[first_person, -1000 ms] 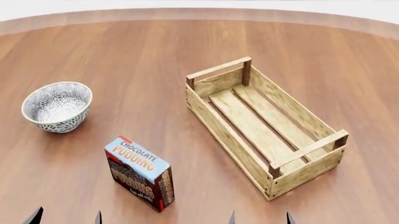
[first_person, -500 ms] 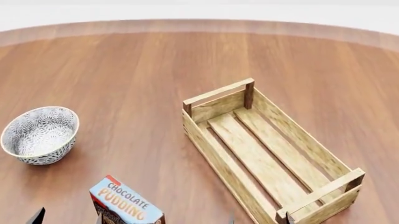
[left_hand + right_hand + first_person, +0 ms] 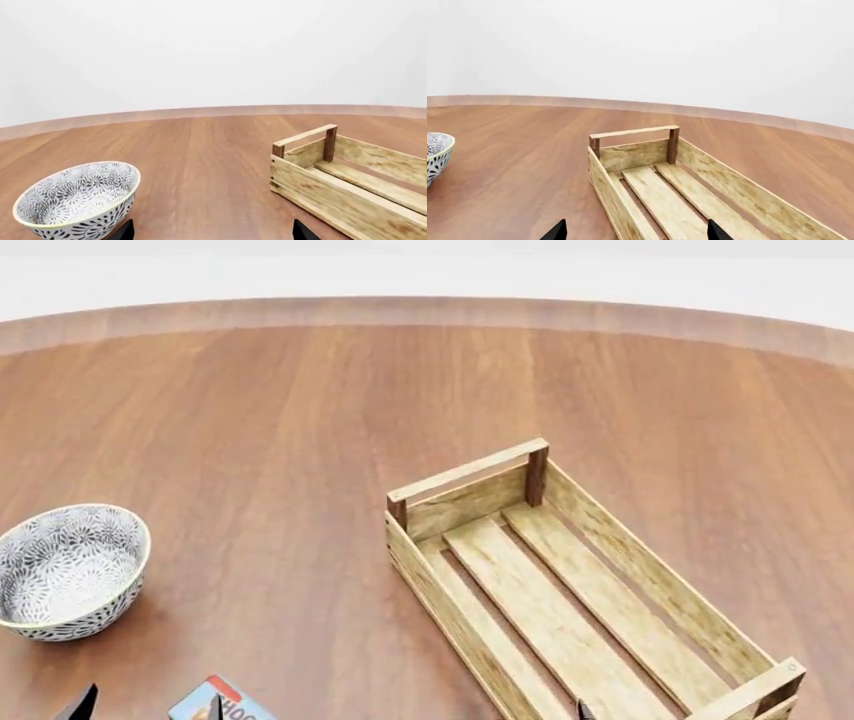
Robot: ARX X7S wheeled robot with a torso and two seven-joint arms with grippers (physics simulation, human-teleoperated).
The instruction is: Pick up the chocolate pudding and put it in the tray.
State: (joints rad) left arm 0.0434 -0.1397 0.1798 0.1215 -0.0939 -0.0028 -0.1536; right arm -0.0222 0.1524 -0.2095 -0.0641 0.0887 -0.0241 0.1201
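One corner of the chocolate pudding (image 3: 214, 703) was all we could see from our head view, a sliver of light-blue top with a red edge cut off by the bottom of the picture, standing on the tabletop (image 3: 294, 420) in front of our left side. It lay outside the tray (image 3: 470, 502), well apart from it and to its left. The tray sat at an angle on the wood, its near end running out of the head view at the lower right, its far end rail (image 3: 467, 471) raised between two darker posts, its slatted floor bare. A grey-white patterned bowl (image 3: 60, 570) stood upright near the left edge, just beyond the carton.

Our left gripper (image 3: 208, 231) showed only two dark tips, with the bowl (image 3: 79, 200) to one side of them and the tray (image 3: 347, 172) to the other; the jaws were spread and held nothing. Our right gripper (image 3: 636, 231) hovered at the tray's (image 3: 647, 155) near part, its jaws likewise spread wide and empty.
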